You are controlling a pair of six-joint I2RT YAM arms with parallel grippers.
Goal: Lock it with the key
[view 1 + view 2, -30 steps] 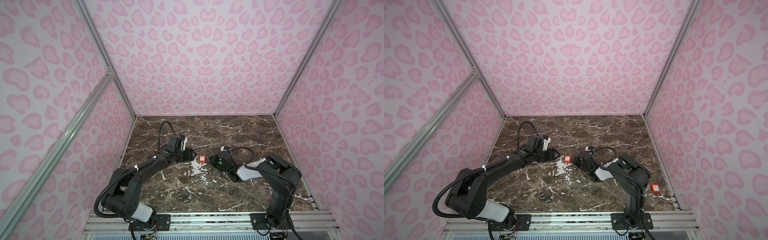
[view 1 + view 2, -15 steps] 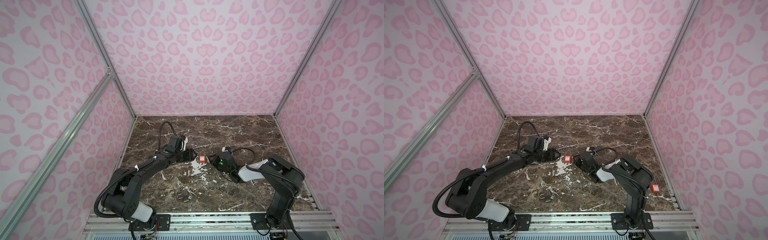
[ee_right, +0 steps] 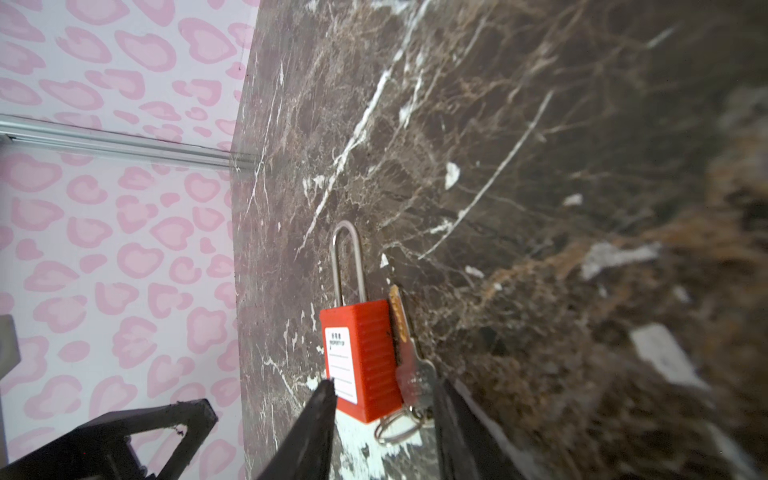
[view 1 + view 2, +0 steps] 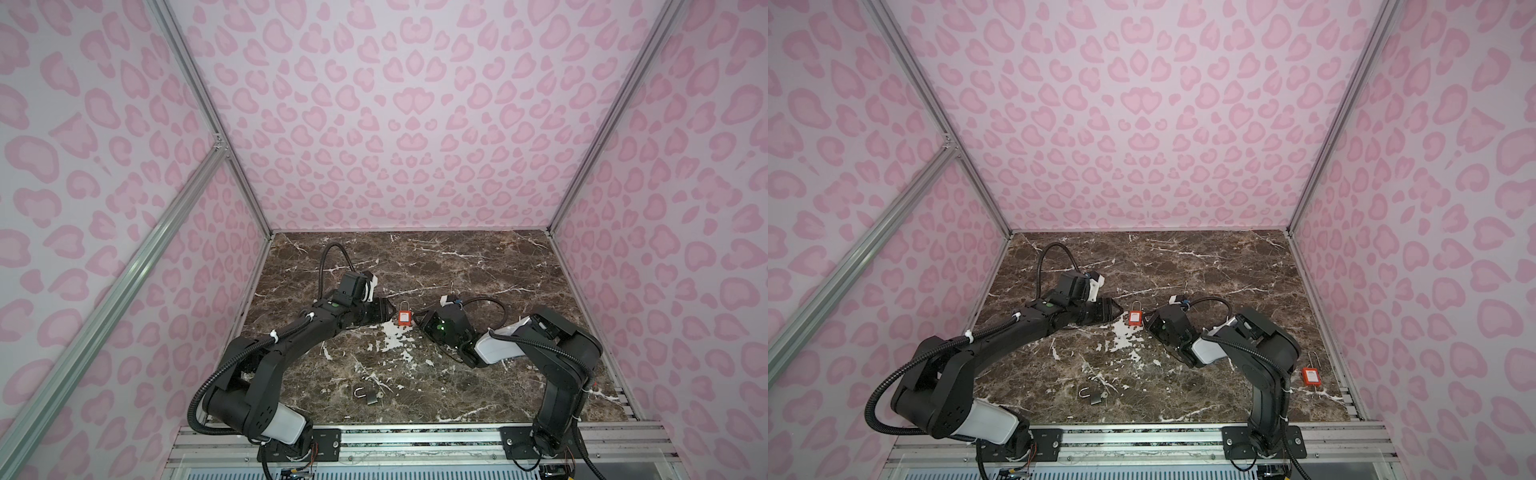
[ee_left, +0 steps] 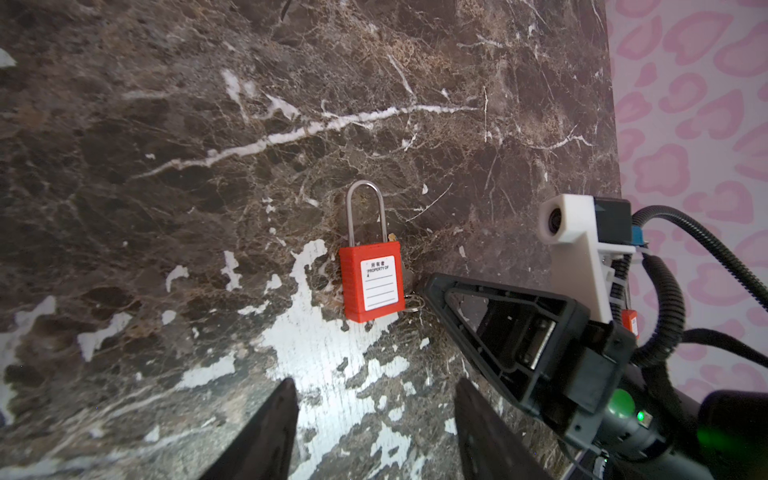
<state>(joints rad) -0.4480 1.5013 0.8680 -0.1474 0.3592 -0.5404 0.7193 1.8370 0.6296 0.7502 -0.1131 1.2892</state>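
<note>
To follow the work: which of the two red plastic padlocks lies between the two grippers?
The red plastic padlock at the marble table's middle, flanked by the left gripper and right gripper. The other red padlock lies near the pink right wall.

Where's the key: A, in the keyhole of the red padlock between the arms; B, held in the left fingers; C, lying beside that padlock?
C: the key lies on the table along the padlock's side, not in it.
</note>
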